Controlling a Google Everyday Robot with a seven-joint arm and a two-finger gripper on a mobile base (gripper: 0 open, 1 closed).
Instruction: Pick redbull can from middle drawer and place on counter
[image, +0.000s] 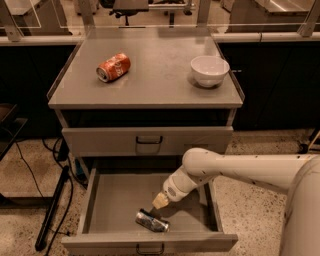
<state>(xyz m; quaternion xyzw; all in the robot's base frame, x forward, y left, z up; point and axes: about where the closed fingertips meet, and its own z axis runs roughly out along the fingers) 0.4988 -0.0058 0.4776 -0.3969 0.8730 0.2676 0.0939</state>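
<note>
My gripper (159, 201), smooth matt cream plastic, hangs inside the middle drawer (115, 200), which is dull grey painted metal. The redbull can (151, 221) lying in that drawer is shiny, reflective metal. Above the drawer, the counter (155, 80) looks matt grey, the orange can (113, 67) glossy, and the bowl (209, 70) smooth white.
</note>
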